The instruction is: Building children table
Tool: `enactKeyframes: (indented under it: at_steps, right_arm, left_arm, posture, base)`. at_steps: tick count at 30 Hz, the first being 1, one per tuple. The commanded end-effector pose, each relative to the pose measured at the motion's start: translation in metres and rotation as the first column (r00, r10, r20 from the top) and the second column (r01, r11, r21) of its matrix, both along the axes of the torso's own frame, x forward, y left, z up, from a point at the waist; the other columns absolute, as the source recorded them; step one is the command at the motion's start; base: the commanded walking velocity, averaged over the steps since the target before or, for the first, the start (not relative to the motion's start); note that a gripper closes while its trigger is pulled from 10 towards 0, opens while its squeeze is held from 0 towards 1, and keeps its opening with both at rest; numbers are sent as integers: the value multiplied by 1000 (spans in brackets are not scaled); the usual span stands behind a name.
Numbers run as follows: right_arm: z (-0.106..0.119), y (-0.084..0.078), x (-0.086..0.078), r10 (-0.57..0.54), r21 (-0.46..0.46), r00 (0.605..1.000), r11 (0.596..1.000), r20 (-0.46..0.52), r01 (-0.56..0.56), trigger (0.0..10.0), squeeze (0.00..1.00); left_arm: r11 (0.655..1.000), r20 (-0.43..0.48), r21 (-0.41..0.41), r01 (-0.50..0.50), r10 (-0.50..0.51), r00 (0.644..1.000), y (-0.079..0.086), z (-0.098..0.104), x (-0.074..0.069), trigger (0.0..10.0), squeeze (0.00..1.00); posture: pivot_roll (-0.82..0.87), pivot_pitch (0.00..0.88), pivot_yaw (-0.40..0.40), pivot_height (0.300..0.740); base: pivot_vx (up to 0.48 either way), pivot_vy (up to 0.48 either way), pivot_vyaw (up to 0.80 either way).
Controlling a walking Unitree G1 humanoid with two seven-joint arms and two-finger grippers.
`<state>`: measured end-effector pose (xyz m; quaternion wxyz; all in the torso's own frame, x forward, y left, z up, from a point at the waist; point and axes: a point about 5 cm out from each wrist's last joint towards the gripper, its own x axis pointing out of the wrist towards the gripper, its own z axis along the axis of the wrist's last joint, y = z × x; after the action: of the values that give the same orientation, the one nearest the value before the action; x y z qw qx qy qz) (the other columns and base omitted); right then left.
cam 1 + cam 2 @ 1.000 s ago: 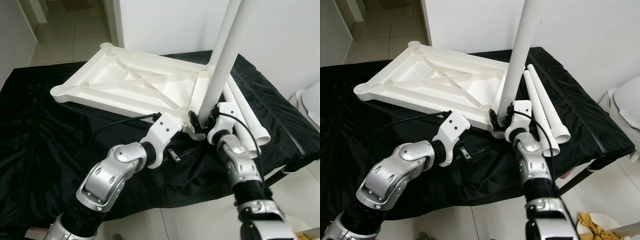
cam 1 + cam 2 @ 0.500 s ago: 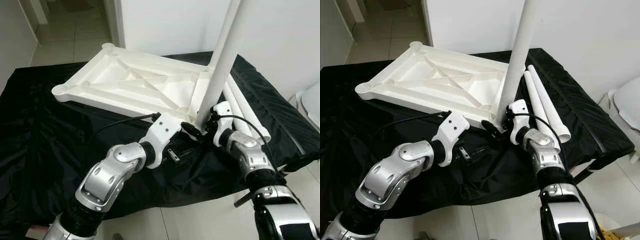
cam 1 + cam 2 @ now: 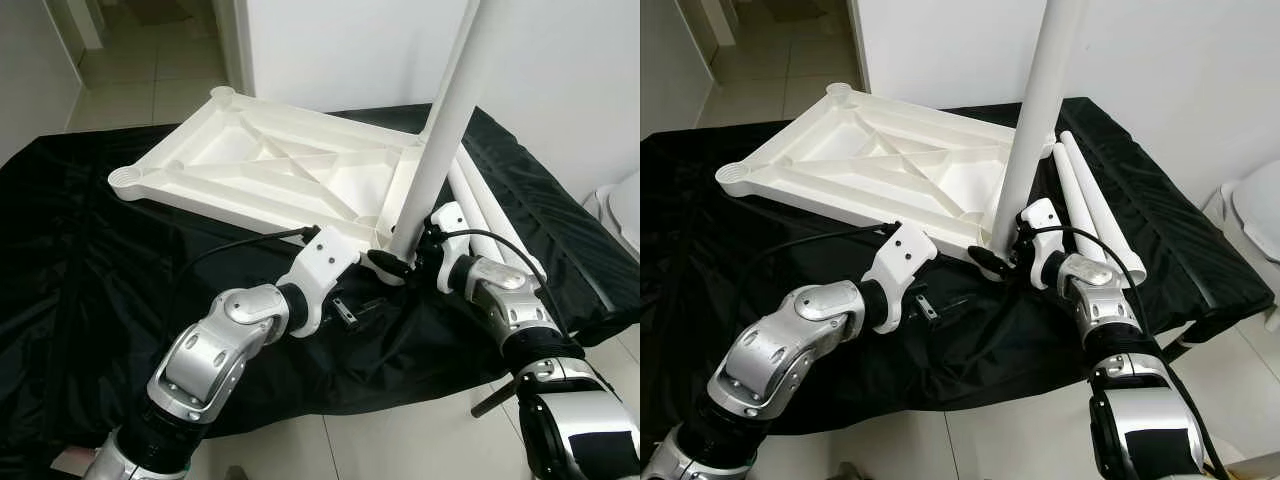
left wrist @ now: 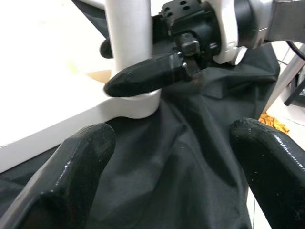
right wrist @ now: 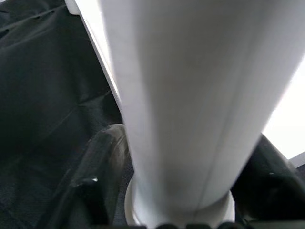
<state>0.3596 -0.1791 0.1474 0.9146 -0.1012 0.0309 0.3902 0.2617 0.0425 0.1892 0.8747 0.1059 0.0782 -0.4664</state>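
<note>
Straddling the upright white table leg (image 3: pixel 445 130) low down, the right gripper (image 3: pixel 400 262) has its black fingers open around the tube where it enters a corner socket of the upturned white tabletop (image 3: pixel 270 170). Tabletop and two spare legs (image 3: pixel 1090 205) lie on black cloth (image 3: pixel 70 260). Beside it, the left gripper (image 4: pixel 167 167) hovers spread wide, holding nothing.

A black, wrinkled fabric-draped table (image 3: pixel 70 300) carries an upturned white ribbed plastic tabletop (image 3: pixel 270 170) and what look like two loose white plastic tubes (image 3: pixel 1095 215).
</note>
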Motion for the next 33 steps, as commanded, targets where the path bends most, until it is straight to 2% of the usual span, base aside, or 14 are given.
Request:
enactKeyframes:
  at_steps: [1,10,18,25,27,33]
  right_arm:
    - [-12,1,-4,17,0,998,1000,-55,-17,0,0]
    - [-14,-5,-5,23,4,998,1000,-59,-23,0,0]
    - [-14,-14,-5,-38,9,998,999,-49,38,0,0]
    - [-13,-18,-3,-117,36,992,992,-38,118,0,0]
    - [-13,-19,0,-198,43,980,979,-26,199,0,0]
    - [-10,-12,-1,-274,72,962,959,7,273,0,0]
  left_arm:
    - [1000,9,7,-15,15,1000,2,3,1,10000,0]
    - [1000,7,6,-11,11,1000,1,3,1,10000,0]
    - [1000,3,4,-7,7,1000,0,2,0,10000,0]
    - [1000,3,-1,-9,9,1000,-1,4,0,10000,0]
    - [1000,1,-2,-11,11,1000,-1,3,0,10000,0]
    - [1000,-3,-6,-8,8,1000,-2,3,-1,10000,0]
  posture:
    - [-25,38,20,740]
    - [-34,43,24,740]
    - [-39,48,23,740]
    - [-43,56,15,740]
    - [-51,60,11,740]
    - [-59,65,12,740]
  base:
    - [0,0,0]
    - [0,0,0]
    - [0,0,0]
    - [0,0,0]
    - [0,0,0]
    - [0,0,0]
